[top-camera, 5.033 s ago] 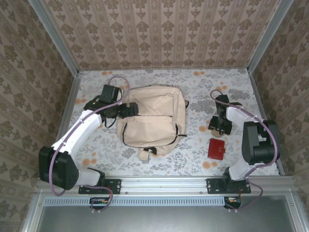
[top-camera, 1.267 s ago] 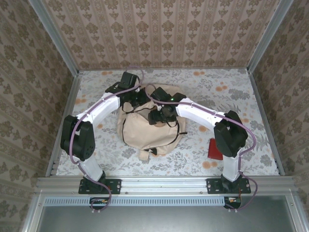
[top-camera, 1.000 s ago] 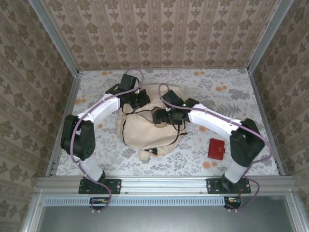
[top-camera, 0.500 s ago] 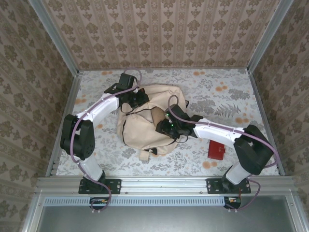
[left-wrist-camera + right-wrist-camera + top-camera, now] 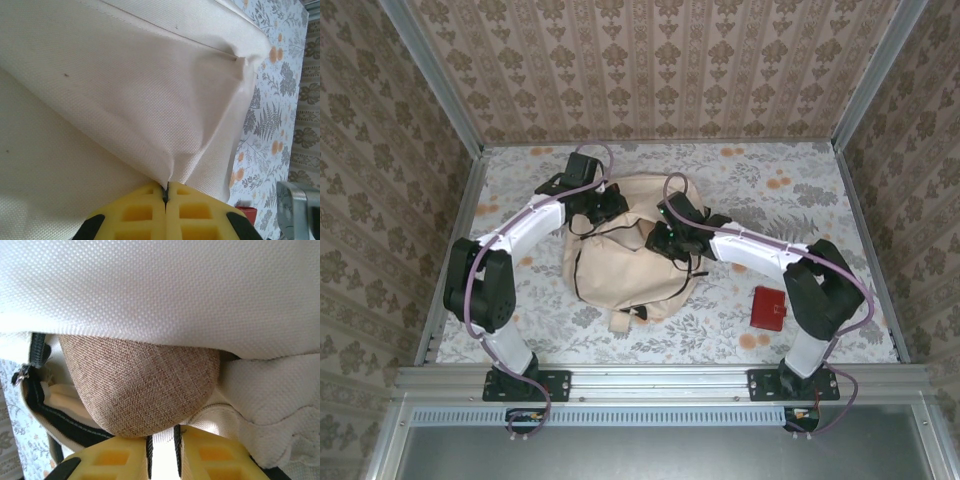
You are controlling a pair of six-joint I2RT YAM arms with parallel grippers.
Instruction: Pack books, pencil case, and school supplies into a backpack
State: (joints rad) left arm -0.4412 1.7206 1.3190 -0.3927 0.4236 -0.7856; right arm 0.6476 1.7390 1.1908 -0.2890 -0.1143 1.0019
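Mid-pack imo. The backpack (image 5: 620,275) sits left of centre on the counter (image 5: 760,180), long axis running far edge to near edge, front pocket up. Left tool (image 5: 165,192) is pinching a fold of its fabric. Right tool (image 5: 162,442) is narrowed on a cream strip at the opening, w/ a brown woven thing (image 5: 140,385) tucked inside. Red pouch (image 5: 770,307) is out by the near right corner, so that's left to do. Whether the books are in, we can't tell.

Matt woven cloth backpack (image 5: 150,100), coarse brown cloth pencil case (image 5: 145,385)

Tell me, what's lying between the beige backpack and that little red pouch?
Nothing lies there: in the top view, the flowered tabletop between the backpack and the red pouch is bare.
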